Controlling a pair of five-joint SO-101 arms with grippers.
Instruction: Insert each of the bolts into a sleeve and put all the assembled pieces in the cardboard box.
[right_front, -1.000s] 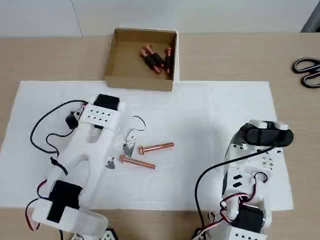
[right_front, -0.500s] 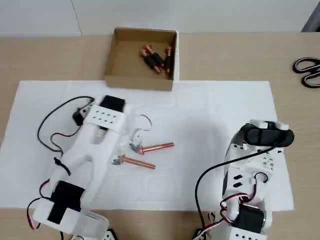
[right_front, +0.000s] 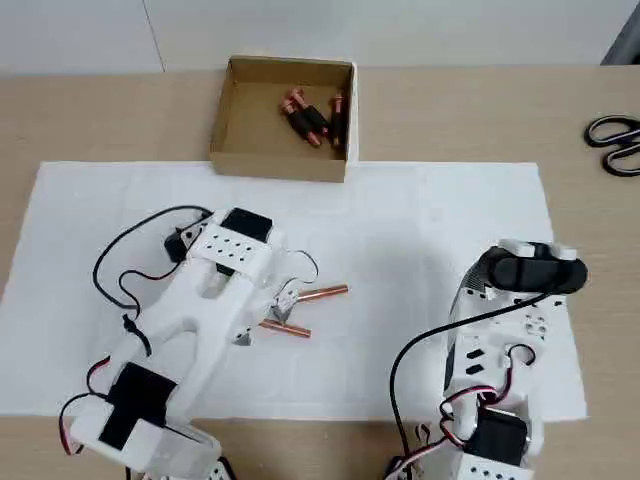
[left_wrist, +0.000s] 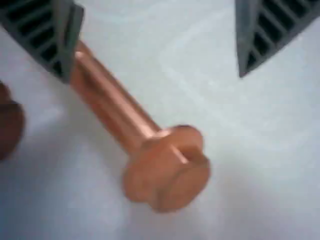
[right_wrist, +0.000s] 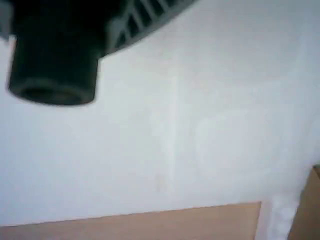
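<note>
One copper-coloured metal bolt (left_wrist: 137, 132) lies under the spread left hand (left_wrist: 154, 74). Skewed closing could flick it toward three o'clock.

left arm (right_front: 195, 320), right arm (right_front: 492, 358): white shells | black servos, cables | jaws: dark ribbed

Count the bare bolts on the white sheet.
2. One bolt lies at the open left pincer; the other lies beside it, nearer the bases. The arm may hide more.
</note>
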